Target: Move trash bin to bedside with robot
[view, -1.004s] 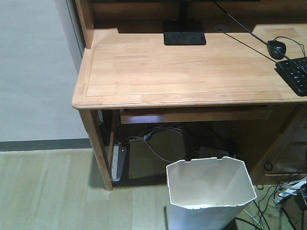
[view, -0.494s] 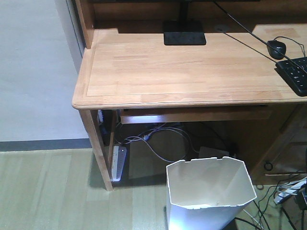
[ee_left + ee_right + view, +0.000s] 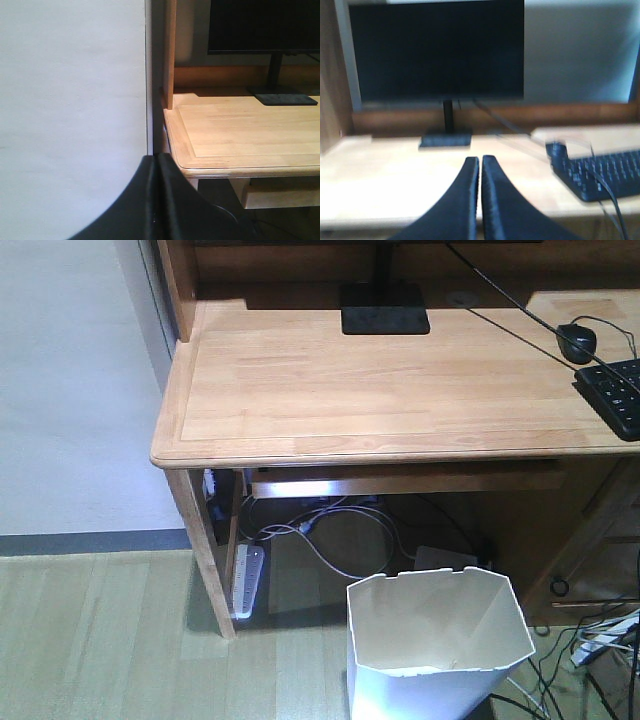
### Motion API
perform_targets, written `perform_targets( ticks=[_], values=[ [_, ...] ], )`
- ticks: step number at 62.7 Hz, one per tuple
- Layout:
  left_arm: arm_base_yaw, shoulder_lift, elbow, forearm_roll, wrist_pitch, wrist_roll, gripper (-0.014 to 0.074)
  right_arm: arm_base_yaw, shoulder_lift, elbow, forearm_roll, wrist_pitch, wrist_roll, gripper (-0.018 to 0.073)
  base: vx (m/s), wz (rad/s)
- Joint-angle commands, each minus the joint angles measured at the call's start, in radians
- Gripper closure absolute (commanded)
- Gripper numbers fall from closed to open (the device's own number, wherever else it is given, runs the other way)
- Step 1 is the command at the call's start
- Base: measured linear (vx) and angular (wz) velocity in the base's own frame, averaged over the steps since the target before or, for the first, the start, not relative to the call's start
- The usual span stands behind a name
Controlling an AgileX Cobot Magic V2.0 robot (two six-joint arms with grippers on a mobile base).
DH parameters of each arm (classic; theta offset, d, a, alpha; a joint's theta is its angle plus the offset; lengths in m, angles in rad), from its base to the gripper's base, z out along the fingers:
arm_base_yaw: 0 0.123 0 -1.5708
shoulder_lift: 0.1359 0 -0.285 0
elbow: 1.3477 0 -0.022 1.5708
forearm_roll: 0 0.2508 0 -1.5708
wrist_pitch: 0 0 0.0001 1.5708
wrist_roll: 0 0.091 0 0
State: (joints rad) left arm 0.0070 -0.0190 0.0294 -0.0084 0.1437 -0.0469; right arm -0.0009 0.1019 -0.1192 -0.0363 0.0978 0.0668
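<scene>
left fingers [image 3: 142,200]: 2, black, smooth, curved, pressed together, nothing between them. right fingers [image 3: 466,195]: 2, same shape, tips all but touching, nothing held.

Ahead-right of the left fingers: 1 light wood tabletop [image 3: 250,130], planked grain, rounded corner. To their left: plain white wall [image 3: 75,100].

Straight ahead of the right fingers: 1 black monitor [image 3: 437,55]. Ahead-right: 1 black keyboard [image 3: 597,172], blurred.

Front view adds 1 black mouse [image 3: 576,342], 1 white power strip [image 3: 247,580] by the desk leg [image 3: 205,560], and 1 trash bin [image 3: 430,625]. The bin is white thin plastic with an angular rim, tapering down. It stands upright on the wood-look floor [image 3: 100,640] below the tabletop's front edge. Its offset from the fingers can't be told.

Vs 1 s ago: bin unmoved; the dark shape at the lower right frame edge is gone.
</scene>
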Motion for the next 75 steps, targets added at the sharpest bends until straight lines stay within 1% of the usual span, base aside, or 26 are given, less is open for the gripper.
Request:
perform_targets(
  ticks=[1,7,12,24,36,43,48,52,58,71,75],
  values=[
    [-0.003,-0.01,0.028,-0.008,-0.072,-0.009,0.0602,-0.006,0.104,-0.088,0.0,0.026,-0.01,0.057,0.0,0.0],
    [-0.003,-0.01,0.028,-0.008,-0.072,-0.009,0.0602,-0.006,0.21,-0.131,-0.026,0.076,-0.016,0.057,0.0,0.0],
    [-0.003,-0.01,0.028,-0.008,-0.072,-0.009,0.0602,-0.006,0.298,-0.16,-0.023,0.127,-0.015,0.057,0.0,0.0],
    [-0.003,-0.01,0.028,-0.008,-0.072,-0.009,0.0602,-0.006,0.437,-0.197,0.067,0.202,-0.01,0.057,0.0,0.0],
    [-0.003,-0.01,0.028,-0.008,-0.072,-0.009,0.0602,-0.006,0.48,-0.197,0.089,0.238,-0.009,0.057,0.0,0.0],
    [-0.003,-0.01,0.028,-0.008,-0.072,-0.009,0.0602,-0.006,0.483,-0.197,0.046,0.257,-0.016,0.0564,0.0,0.0],
    [-0.003,-0.01,0.028,-0.008,-0.072,-0.009,0.0602,-0.006,0.483,-0.197,0.012,0.263,-0.015,0.0543,0.0,0.0],
    [-0.003,-0.01,0.028,-0.008,-0.072,-0.009,0.0602,-0.006,0.483,-0.2,0.002,0.274,-0.014,0.0512,0.0,0.0],
    [-0.003,-0.01,0.028,-0.008,-0.072,-0.009,0.0602,-0.006,0.483,-0.201,0.004,0.29,-0.012,0.0434,0.0,0.0],
    [-0.003,-0.01,0.028,-0.008,-0.072,-0.009,0.0602,-0.006,0.483,-0.201,0.004,0.322,-0.009,0.0189,0.0,0.0],
    [-0.003,-0.01,0.028,-0.008,-0.072,-0.009,0.0602,-0.006,0.483,-0.203,0.004,0.329,-0.009,0.013,0.0,0.0]
  ],
)
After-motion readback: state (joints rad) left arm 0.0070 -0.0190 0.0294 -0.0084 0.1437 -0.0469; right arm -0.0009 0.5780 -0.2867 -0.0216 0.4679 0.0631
